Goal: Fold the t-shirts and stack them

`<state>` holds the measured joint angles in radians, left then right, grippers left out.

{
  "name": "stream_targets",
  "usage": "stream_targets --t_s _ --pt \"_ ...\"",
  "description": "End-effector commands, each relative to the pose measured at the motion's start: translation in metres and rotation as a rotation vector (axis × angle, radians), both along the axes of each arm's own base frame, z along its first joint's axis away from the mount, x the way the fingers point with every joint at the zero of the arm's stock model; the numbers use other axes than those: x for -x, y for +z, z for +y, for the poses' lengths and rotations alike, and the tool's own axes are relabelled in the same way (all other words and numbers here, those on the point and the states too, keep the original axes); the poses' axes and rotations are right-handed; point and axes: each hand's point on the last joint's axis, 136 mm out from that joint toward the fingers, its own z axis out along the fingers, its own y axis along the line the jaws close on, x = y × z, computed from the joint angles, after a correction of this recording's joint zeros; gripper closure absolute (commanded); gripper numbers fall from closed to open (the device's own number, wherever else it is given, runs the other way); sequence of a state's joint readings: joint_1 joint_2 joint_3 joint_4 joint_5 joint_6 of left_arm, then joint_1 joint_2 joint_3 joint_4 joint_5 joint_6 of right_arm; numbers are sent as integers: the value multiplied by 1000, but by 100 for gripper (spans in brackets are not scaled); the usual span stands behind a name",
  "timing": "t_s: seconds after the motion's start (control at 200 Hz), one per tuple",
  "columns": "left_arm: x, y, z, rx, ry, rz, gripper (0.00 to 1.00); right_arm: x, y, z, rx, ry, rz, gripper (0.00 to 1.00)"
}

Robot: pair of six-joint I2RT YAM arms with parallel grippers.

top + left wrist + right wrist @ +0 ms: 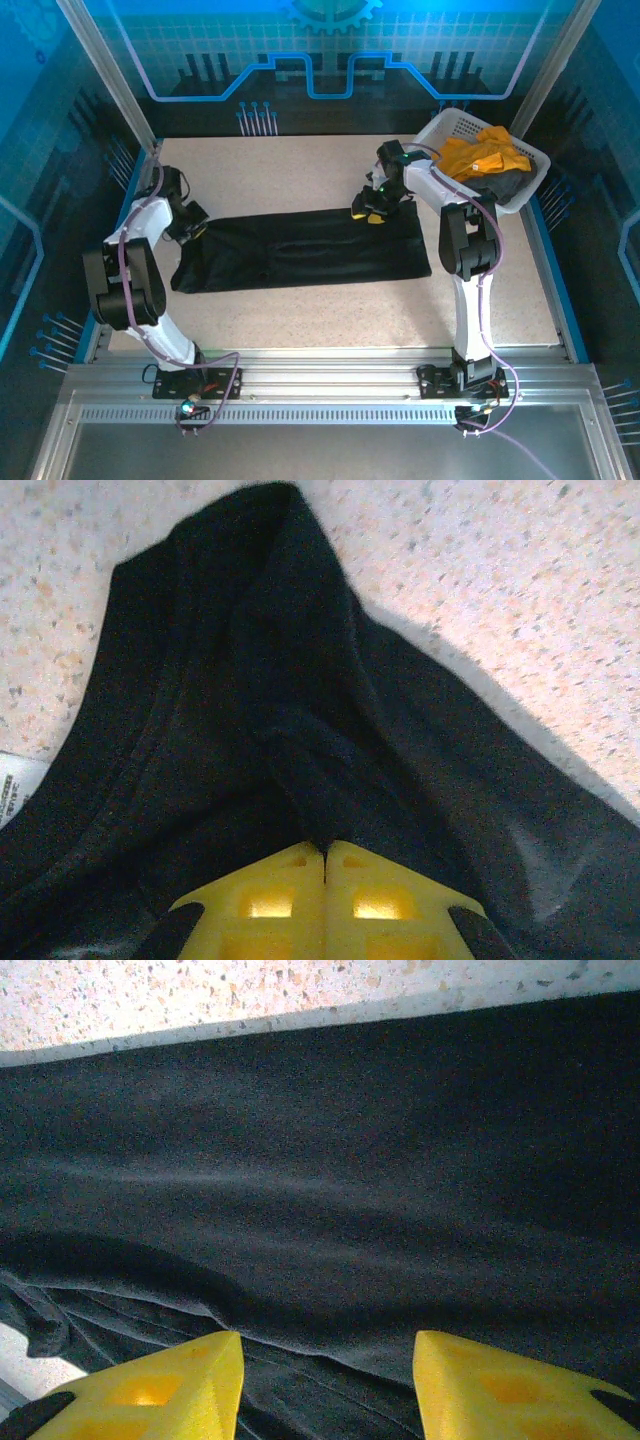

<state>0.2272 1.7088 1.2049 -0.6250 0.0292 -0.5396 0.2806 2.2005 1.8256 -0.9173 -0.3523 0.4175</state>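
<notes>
One black t-shirt (300, 250) looks half-folded, left of the basket (440, 125). Your left gripper (325, 852) pinches it; right gripper (328, 1355) is half open. Orange-yellow t-shirt (485, 152) and dark grey t-shirt (503, 188) sit unfolded inside.

black t-shirt (300, 250) in long band across table (300, 310), left gripper (192, 228) at its left end, right gripper (372, 208) at its far edge, orange-yellow t-shirt (485, 155) and dark grey t-shirt (503, 188) in white basket (432, 128)

Surface (300, 320): speckled beige top, flat, brightly lit where it lay bare. Back wall (330, 40): translucent blue panel that carried a pale grid and dark circuit-style lines. Side walls (40, 200): similar blue panels, darker. Corner posts (105, 70): pale metal, slanted. Ribbed aluminium rail (330, 385) ran along the near edge.
</notes>
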Motion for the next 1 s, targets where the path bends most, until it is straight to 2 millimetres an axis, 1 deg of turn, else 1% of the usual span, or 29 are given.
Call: stream_targets --t_s 0.0,0.16,0.35,0.415,0.435,0.48,0.51,0.545,0.615,0.695,0.795,0.85,0.875,0.91,0.925,0.995 --pt "5 -6 8 -26 -20 86 100 3 -4 -5 -1 -11 34 51" --pt "6 -19 16 -63 -41 158 100 5 -4 -8 4 -15 33 52" --pt "9 -34 30 -140 -46 214 100 5 -2 -14 20 -26 26 52" --pt "8 -32 38 -181 -35 222 93 3 0 -18 28 -33 20 53" --pt "8 -29 40 -194 -31 220 88 3 0 -19 31 -36 19 53" --pt "7 -20 43 -221 -14 204 74 3 0 -23 41 -39 16 53" --pt "7 -12 43 -239 -5 189 66 2 0 -26 52 -43 13 54" --pt "8 -3 43 -256 7 172 61 1 0 -31 63 -50 15 54" --pt "14 11 31 -238 38 139 60 0 -1 -40 92 -54 12 54" --pt "25 14 1 -140 79 110 63 -4 -4 -48 138 -40 8 57" --pt "34 2 -52 21 111 101 68 -9 -13 -60 232 -12 26 62" --pt "33 -5 -79 84 124 102 71 -11 -20 -67 287 -1 40 64" --pt "31 -8 -89 106 131 106 72 -12 -24 -70 311 2 47 66" --pt "30 -15 -102 134 143 126 73 -13 -22 -74 345 5 40 67" --pt "29 -18 -106 144 149 135 74 -12 -32 -76 362 9 62 67" --pt "28 -35 -120 175 181 194 76 -13 -42 -84 416 17 85 69"
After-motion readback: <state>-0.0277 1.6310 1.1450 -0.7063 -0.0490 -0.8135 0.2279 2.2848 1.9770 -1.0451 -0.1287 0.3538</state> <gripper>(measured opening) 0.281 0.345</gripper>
